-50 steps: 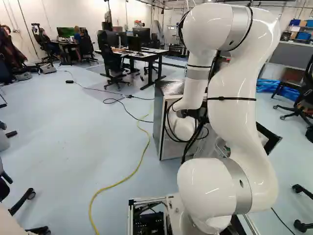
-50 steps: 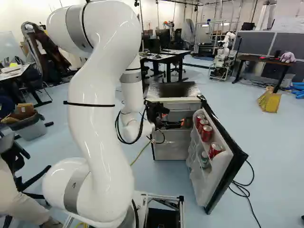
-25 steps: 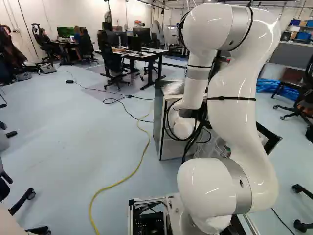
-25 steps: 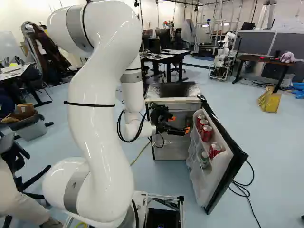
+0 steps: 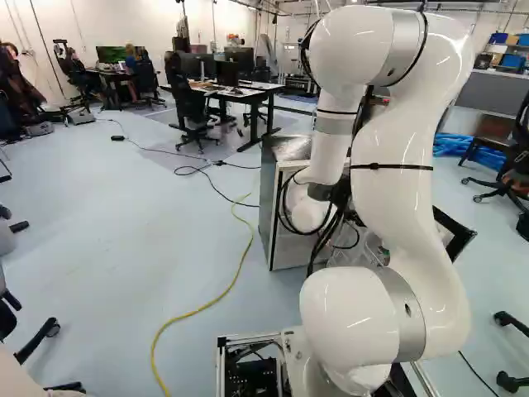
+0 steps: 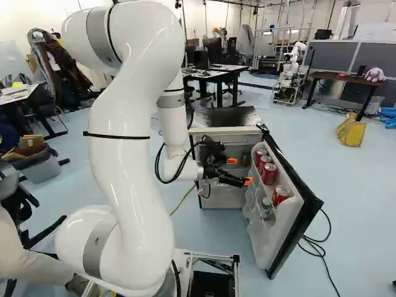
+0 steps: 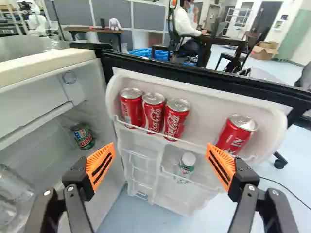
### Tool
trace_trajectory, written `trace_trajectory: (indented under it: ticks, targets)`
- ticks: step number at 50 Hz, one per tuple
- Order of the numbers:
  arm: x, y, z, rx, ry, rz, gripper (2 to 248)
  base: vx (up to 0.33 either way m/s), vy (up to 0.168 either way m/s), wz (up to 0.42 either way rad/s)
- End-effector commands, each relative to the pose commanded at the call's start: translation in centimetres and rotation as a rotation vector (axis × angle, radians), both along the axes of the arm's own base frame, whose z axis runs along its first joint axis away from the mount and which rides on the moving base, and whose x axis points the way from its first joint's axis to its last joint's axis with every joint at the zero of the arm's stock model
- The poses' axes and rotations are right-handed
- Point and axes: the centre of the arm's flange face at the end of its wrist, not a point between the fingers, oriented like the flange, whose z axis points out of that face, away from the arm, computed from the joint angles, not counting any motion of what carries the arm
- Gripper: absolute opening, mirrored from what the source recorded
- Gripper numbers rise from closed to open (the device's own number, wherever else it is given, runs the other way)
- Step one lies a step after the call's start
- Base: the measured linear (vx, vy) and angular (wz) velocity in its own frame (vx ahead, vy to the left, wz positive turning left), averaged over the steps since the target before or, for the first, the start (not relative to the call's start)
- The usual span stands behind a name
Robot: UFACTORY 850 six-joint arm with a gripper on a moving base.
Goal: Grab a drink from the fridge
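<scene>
The fridge (image 6: pixel 226 137) stands with its door (image 6: pixel 297 185) swung wide. My gripper (image 6: pixel 238 171) is in front of the fridge opening, facing the door's inner side. In the wrist view the gripper (image 7: pixel 159 166) has its fingers far apart, nothing between them. Ahead of it, three red cans (image 7: pixel 153 112) stand together on the door's upper shelf, and another red can (image 7: pixel 236 134) leans apart from them, ahead of one finger. A green-and-white bottle (image 7: pixel 186 165) sits lower in the door. Inside the fridge is a dark green can (image 7: pixel 83 136), beside clear containers (image 7: pixel 14 194).
Black cables (image 6: pixel 315 247) lie on the floor by the door, a yellow cable (image 5: pixel 240 265) left of the fridge. Beyond are desks (image 5: pixel 248 93), a yellow container (image 6: pixel 351 131) and another robot (image 6: pixel 289 77). A seated person is far behind the door.
My gripper has turned and shifted toward the door and slightly lower, away from the fridge's interior. The base and the door have stayed put.
</scene>
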Motion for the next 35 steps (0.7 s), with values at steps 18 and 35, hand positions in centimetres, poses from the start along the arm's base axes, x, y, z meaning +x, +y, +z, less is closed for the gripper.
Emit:
trace_trajectory:
  ticks: [18, 35]
  targets:
    - [-0.85, -0.29, 0.07, -0.01, 0.001, -0.111, 247, 0.0, 0.0, 0.0]
    - [-0.35, 0.21, 0.05, -0.01, -0.004, -0.1, 247, 0.0, 0.0, 0.0]
